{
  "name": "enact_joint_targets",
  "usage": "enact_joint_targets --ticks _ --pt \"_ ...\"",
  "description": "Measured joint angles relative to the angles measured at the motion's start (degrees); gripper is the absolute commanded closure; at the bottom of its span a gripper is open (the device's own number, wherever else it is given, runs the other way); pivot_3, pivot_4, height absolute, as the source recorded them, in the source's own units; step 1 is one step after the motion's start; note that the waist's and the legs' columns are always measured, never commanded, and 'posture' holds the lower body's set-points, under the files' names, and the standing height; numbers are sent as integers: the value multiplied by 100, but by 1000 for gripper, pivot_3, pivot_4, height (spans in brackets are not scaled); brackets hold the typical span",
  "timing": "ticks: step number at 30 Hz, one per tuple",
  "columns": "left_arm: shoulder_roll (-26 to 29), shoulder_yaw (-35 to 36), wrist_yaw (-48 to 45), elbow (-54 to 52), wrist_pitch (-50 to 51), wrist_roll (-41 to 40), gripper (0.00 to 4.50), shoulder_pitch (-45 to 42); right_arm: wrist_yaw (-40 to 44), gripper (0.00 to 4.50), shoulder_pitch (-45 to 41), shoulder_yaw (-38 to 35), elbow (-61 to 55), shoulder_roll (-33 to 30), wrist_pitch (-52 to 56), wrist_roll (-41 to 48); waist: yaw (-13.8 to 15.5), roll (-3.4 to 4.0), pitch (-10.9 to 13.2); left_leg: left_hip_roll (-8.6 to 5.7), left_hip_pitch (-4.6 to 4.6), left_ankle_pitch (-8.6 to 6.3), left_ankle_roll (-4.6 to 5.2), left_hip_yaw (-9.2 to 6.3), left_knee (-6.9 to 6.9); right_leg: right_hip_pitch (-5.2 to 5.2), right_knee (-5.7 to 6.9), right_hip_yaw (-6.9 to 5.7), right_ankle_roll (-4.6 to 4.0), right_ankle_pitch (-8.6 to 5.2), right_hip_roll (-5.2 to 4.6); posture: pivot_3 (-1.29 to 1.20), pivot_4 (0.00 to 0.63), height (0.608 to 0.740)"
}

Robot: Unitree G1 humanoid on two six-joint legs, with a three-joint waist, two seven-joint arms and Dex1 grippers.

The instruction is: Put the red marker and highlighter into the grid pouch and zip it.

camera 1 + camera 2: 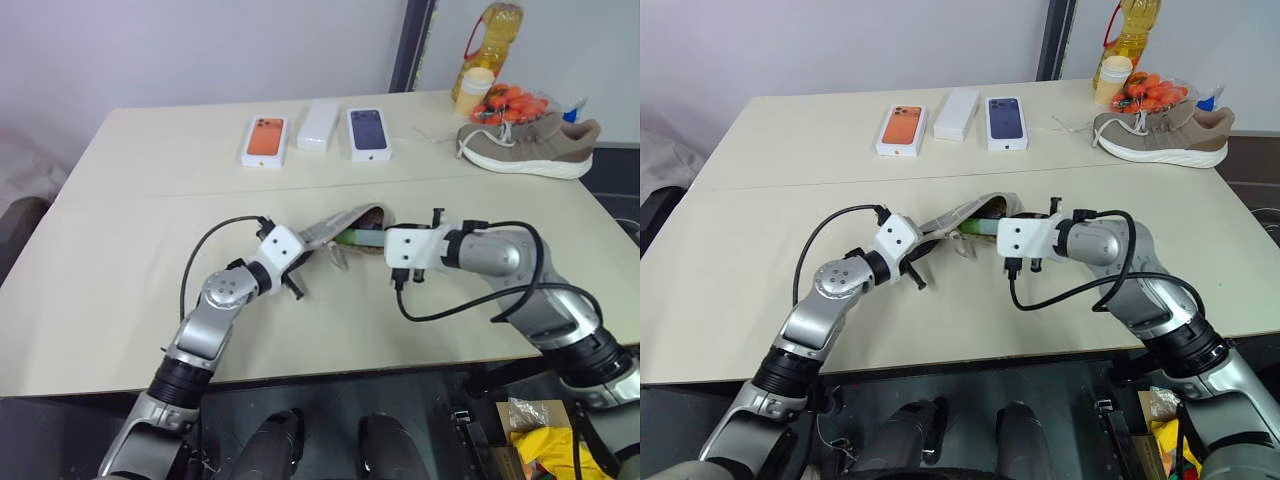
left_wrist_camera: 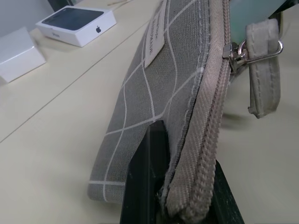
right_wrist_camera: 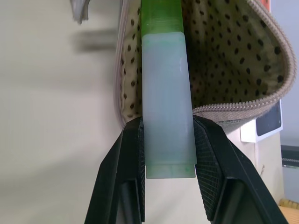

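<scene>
1. Holding one end of the grid pouch (image 2: 154,107) pinched between its two closed fingers, the left gripper (image 2: 175,186) keeps the case lifted a little off the table (image 1: 120,260), with the zipper side up.
2. The right gripper (image 3: 168,144) has its fingers clamped on the pale body of the highlighter (image 3: 166,107), green cap leading.
3. That cap has already entered the pouch's mouth: the right wrist view shows it past the open zipper teeth, with the dotted lining on either side, while most of the body sits outside between the fingers.
4. So the highlighter looks partly in, not yet let go. My judgement is that it needs pushing deeper before release, or it may slide back out.
5. The red marker cannot be made out anywhere on the table or in the open mouth; whether it is already inside I cannot tell.
6. The zipper is open at the mouth, with its metal pull and fabric tab (image 2: 261,65) hanging beside the edge, so zipping is left to do.
7. Phone boxes (image 1: 368,132) and a shoe (image 1: 530,145) sit well apart at the far side.
</scene>
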Motion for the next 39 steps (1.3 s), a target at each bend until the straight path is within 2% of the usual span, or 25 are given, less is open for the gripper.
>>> enact_joint_targets --ticks 5,9,13,19,24,28,31,36,39 --pt "-55 -2 -2 -66 76 -6 4500 0 32 140 -34 0 -10 214 74 -14 -2 0 0 0 0 0 0 0 0 0 1 0 0 0 0 0 150 740" --pt "-131 74 70 -73 257 -105 4500 -1 66 140 -31 -47 -19 196 82 0 3 0 0 -1 0 0 0 0 1 1 0 0 0 0 0 0 150 740" --pt "-179 244 199 -72 480 -189 4500 -26 130 140 97 -541 -80 99 236 312 4 0 0 -1 0 0 0 -1 1 1 1 0 0 0 0 0 150 740" --pt "-297 516 230 -55 1102 -553 4500 -383 510 140 696 -1845 -679 91 1251 1590 31 -2 1 -1 -2 -1 3 -4 4 3 0 -4 0 0 1 0 150 740" --pt "-238 570 103 -48 1643 -750 4500 -636 617 140 1356 -2311 -1062 202 2073 2464 23 -2 1 1 -1 -3 5 -2 7 4 2 -3 0 0 0 0 150 740" --pt "-273 577 99 94 2128 -858 4500 -905 268 140 1437 -2368 -1367 855 2732 3123 -3 -2 1 3 -1 -3 5 -4 14 4 6 -4 0 0 2 0 150 740" --pt "-438 646 115 224 2549 -1044 4500 -1151 -297 140 1405 -2261 -1502 1587 3192 3422 2 -2 1 2 -4 -3 5 -7 21 6 6 -5 0 0 2 0 150 740" --pt "-692 657 242 265 3026 -1240 4500 -1414 -1604 140 850 -2017 -1187 2822 3942 3467 -6 -2 0 0 -6 -3 5 -8 31 4 11 -4 0 1 4 0 150 740" --pt "-795 653 394 294 3147 -1246 4500 -1498 -2195 140 625 -2009 -906 3295 4145 3473 1 -1 0 -2 -6 -4 5 -9 31 4 13 -4 0 1 5 0 150 740"
